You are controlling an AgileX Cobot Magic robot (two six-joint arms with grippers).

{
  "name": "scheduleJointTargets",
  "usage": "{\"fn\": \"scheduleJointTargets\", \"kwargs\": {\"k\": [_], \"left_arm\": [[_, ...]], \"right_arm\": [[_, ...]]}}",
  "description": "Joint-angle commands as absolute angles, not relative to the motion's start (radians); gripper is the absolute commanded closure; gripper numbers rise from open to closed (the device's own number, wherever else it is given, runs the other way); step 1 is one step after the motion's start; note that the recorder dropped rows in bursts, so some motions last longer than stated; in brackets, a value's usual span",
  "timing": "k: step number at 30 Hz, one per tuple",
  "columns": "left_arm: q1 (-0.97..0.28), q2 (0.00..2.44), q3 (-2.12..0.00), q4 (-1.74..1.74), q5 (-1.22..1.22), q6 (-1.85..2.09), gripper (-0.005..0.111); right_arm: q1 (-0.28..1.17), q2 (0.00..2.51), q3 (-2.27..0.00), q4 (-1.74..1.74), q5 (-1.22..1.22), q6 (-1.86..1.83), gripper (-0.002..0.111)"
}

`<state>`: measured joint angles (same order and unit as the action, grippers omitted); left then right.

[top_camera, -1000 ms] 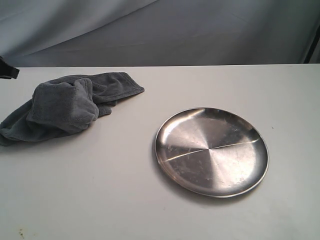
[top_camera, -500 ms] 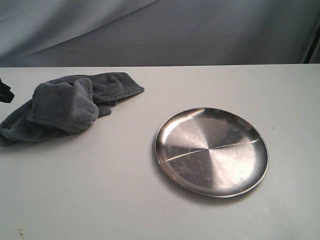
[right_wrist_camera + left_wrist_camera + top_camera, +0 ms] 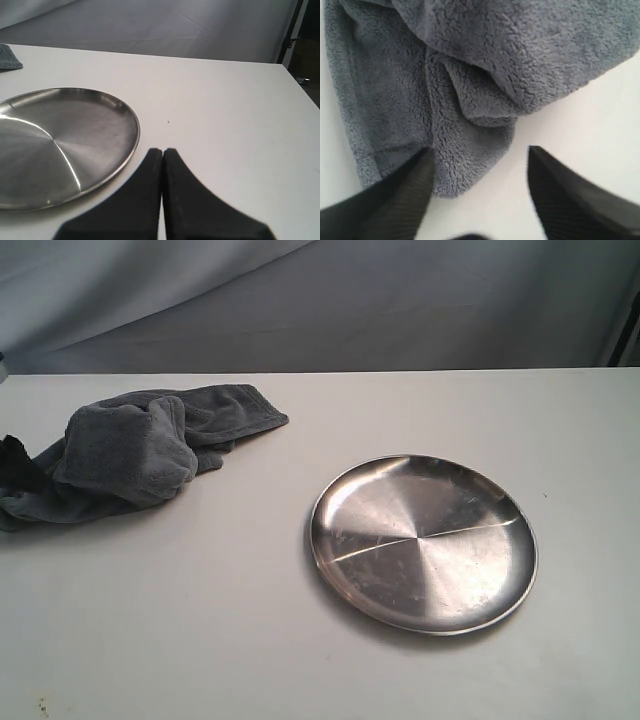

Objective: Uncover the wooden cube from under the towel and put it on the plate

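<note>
The dark grey towel (image 3: 140, 450) lies bunched on the table's left side, humped in its middle. The wooden cube is hidden from every view. My left gripper (image 3: 14, 462) shows as a dark tip at the towel's left end. In the left wrist view it (image 3: 481, 152) stands open, one finger (image 3: 410, 192) just over the towel (image 3: 470, 90) hem, the other over bare table. The steel plate (image 3: 424, 542) sits right of centre with nothing on it. My right gripper (image 3: 163, 150) is shut on nothing, held well above the table.
A white table (image 3: 230, 620) carries everything, with a grey cloth backdrop (image 3: 330, 300) behind its far edge. A dark stand (image 3: 292, 35) rises past the table's corner in the right wrist view.
My left gripper has come down along the left edge of the exterior view, from above the towel's end to just over it. Towel and plate have not moved.
</note>
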<state>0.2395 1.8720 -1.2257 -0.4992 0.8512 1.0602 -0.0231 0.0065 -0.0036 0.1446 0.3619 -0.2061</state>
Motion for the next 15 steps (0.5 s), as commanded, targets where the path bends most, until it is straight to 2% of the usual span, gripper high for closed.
{"fn": "scheduleJointTargets", "kwargs": {"k": [1,3,15], "left_arm": [[0.240,1.863,-1.178,-0.582,0.788,1.105,0.014],[0.240,1.863,-1.157,-0.623,0.736,1.105,0.003],[0.226,1.892,-1.144,-0.655,0.690,1.227,0.002]], "right_arm": [[-0.019,0.000,0.000,0.142,0.352,-0.206,0.108],[-0.019,0.000,0.000,0.142,0.352,-0.206,0.108],[-0.019,0.000,0.000,0.142,0.352,-0.206,0.108]]}}
